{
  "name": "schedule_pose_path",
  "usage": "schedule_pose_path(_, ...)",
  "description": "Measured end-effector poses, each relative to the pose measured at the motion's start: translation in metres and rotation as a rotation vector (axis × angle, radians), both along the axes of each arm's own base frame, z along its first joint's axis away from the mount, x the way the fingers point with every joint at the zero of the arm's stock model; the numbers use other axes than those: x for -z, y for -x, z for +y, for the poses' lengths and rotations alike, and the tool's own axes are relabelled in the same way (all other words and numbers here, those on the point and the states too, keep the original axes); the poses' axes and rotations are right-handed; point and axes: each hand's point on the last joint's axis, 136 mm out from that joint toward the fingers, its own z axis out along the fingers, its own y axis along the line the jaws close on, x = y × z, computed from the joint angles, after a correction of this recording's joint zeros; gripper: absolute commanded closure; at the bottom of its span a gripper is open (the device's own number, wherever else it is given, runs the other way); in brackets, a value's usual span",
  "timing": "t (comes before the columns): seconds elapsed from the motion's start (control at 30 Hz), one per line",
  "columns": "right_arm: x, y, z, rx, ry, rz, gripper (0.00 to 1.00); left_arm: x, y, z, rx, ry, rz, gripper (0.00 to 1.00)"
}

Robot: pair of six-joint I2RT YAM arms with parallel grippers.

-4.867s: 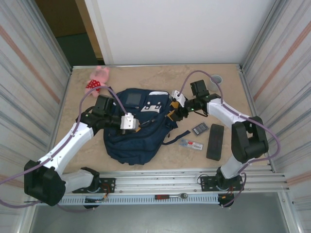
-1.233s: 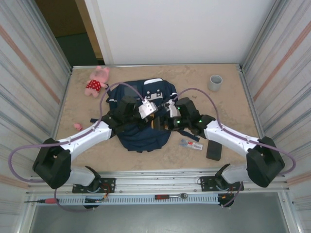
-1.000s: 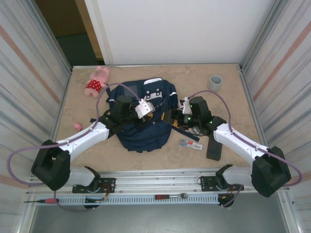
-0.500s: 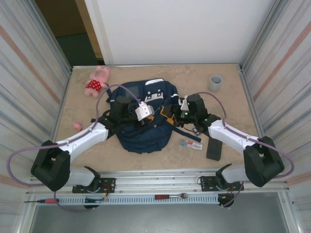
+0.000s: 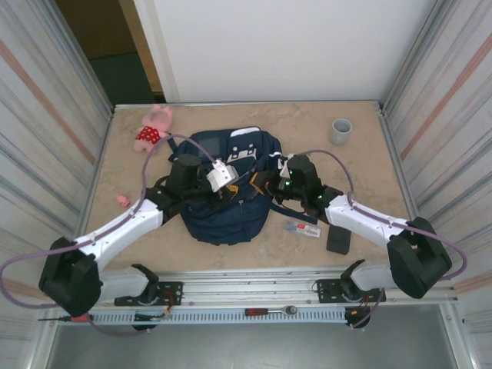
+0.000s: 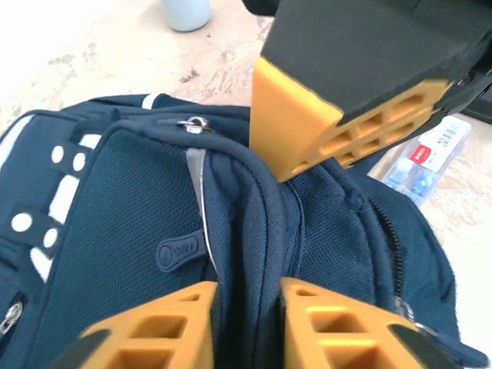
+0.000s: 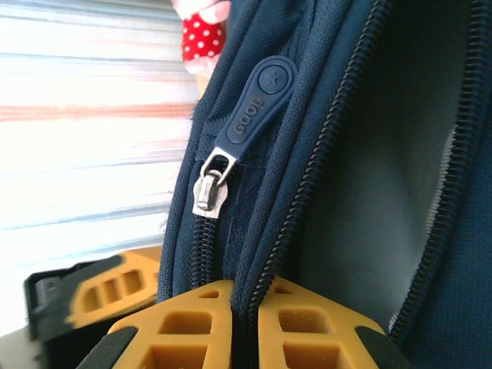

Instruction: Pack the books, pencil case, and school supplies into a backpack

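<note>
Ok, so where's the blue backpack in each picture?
Top external: the backpack lies in the middle of the table.
Left wrist: the backpack covers the left and lower part.
Right wrist: the backpack is close up, with zip edges running top to bottom.
Shared landmark: the right gripper, whose orange fingers pinch the backpack's edge.

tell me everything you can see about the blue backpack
The navy blue fabric backpack lies on the beige table between the arms, white patches at its far end. The cloth looks mesh-textured. One black zipper gapes on a grey inside; another carries a blue rubber pull. The right hand pinches a fabric seam between those zippers; a fold sits between the left hand's fingers.
</note>
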Motion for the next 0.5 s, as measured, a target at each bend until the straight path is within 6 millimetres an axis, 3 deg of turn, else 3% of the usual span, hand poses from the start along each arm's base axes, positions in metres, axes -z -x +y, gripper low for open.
schedule_pose_path(0.17,0.011,0.001,-0.003,0.063,0.042,0.005,0.93,-0.037,0.025,0.003,-0.125,0.07,0.116,0.59)
schedule_pose_path(0.23,0.012,0.001,-0.002,0.071,0.046,0.002,0.93,-0.041,0.04,0.002,-0.171,0.084,0.187,0.58)
schedule_pose_path(0.37,0.012,0.001,0.0,0.076,0.053,-0.003,0.93,-0.014,0.069,0.005,-0.276,0.038,0.385,0.57)
schedule_pose_path(0.5,0.009,-0.001,0.005,0.071,0.051,-0.006,0.93,0.015,0.082,0.013,-0.394,-0.02,0.54,0.57)
